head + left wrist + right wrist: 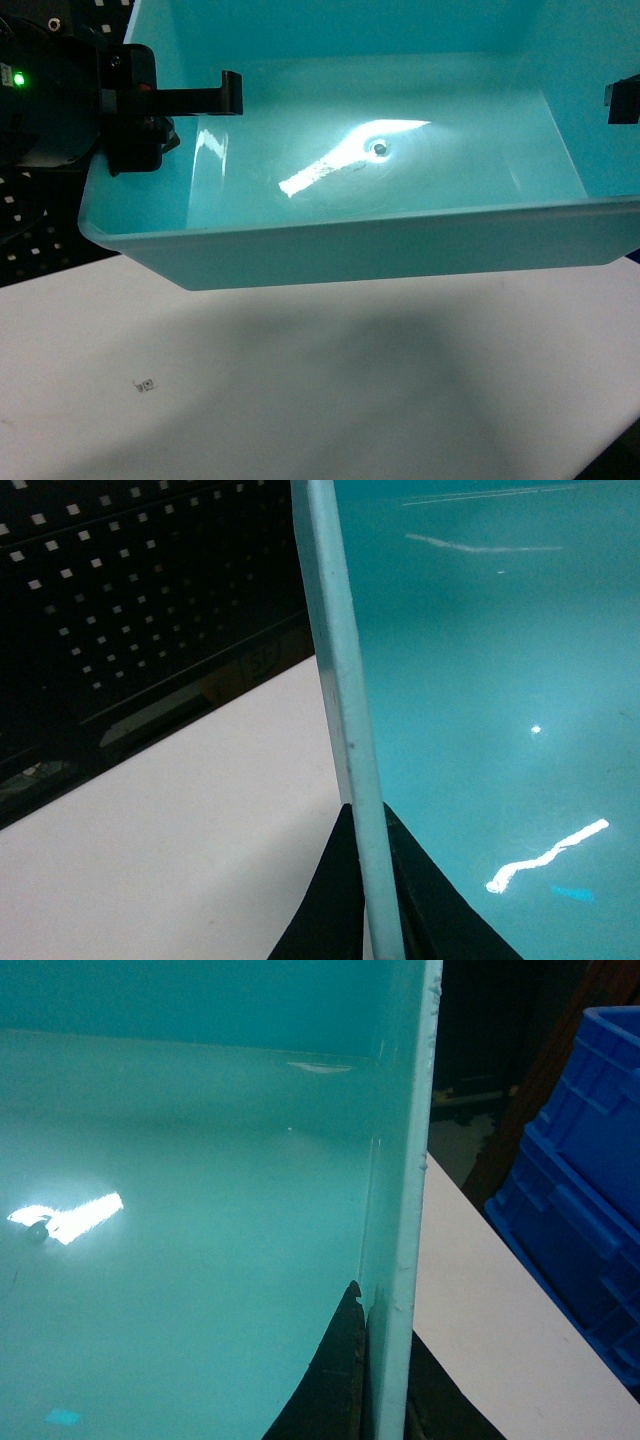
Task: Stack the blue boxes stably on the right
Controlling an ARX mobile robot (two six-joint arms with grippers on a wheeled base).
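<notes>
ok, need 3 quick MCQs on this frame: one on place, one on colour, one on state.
1. Where does the dark blue ribbed crate show?
A. right of the tub, right wrist view
B. inside the tub
C. under the left tool

2. What colour is the tub?
A. red
B. pale turquoise
C. black

3. How is the tub held?
A. resting flat on the table, untouched
B. left tool only
C. both tools clamped on opposite walls, tub off the white table

Key: 1 A, the crate stands past the tub's right wall. 2 B, all views show turquoise. 3 C, the left tool and right tool each straddle a rim, and a shadow lies below the tub.
</notes>
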